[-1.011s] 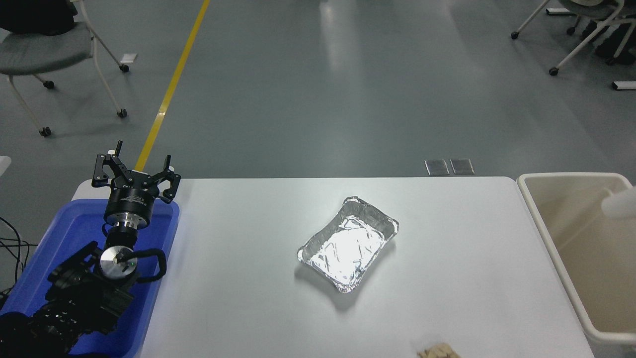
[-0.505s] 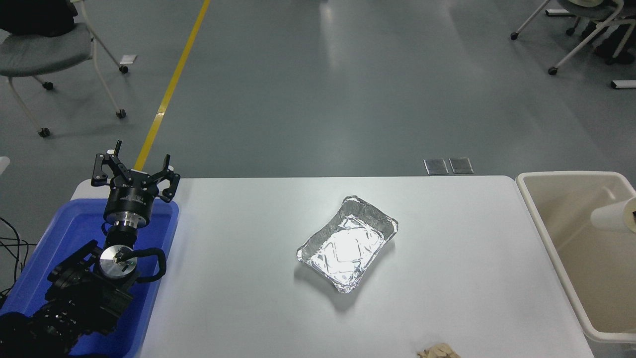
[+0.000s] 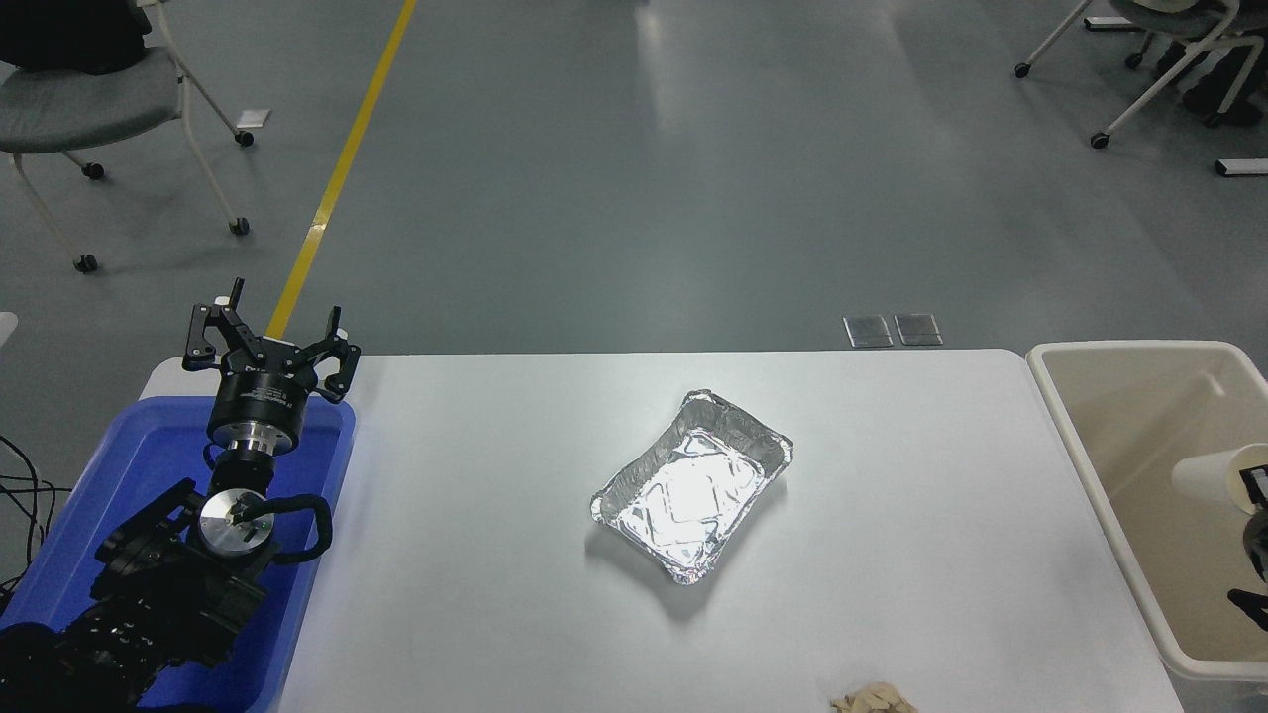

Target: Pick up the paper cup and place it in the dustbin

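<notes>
Your right gripper point(image 3: 1254, 495) sits mostly cut off at the frame's right edge, fingers pinching the paper cup point(image 3: 1207, 475) by its rim, cup on its side over the dustbin point(image 3: 1090, 448). Your left gripper point(image 3: 267, 352) hangs spread above the blue tub point(image 3: 327, 475).

At the frame's right edge, the paper cup point(image 3: 1207, 476) lay sideways over the dustbin point(image 3: 1090, 456), the right gripper point(image 3: 1254, 520) barely showing beside it.
</notes>
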Motion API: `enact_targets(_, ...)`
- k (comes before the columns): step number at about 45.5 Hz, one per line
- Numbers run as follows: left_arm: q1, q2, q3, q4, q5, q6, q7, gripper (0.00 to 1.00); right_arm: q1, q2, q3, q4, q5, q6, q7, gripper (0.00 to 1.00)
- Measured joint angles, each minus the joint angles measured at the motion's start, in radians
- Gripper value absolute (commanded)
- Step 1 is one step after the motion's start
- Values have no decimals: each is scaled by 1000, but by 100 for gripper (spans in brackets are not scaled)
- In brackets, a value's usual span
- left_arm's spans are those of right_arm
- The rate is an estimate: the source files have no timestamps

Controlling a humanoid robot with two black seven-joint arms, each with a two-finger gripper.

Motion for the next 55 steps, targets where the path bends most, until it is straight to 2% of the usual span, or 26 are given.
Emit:
enact_targets(2, 0, 0, 0, 0, 0, 0, 0, 99, -4, 1, 0, -2, 2, -2, 0, 30)
enact_targets(7, 0, 0, 0, 0, 0, 0, 0, 99, -15, 2, -3, -6, 7, -19, 0, 58)
enact_targets(11, 0, 0, 0, 0, 0, 0, 0, 99, -20, 2, -6, -7, 9, -42, 0, 75)
enact_targets(16, 0, 0, 0, 0, 0, 0, 0, 99, -23, 2, -7, -8, 10, -70, 1, 88)
enact_targets(21, 0, 0, 0, 0, 0, 0, 0, 99, -22, 1, -8, -9, 11, -88, 1, 93)
enact_targets(50, 0, 0, 0, 0, 0, 0, 0, 99, -5, -17, -12, 20, 1, -111, 1, 93)
enact_targets(55, 0, 0, 0, 0, 0, 0, 0, 99, 8, -48, -12, 78, -3, -111, 1, 94)
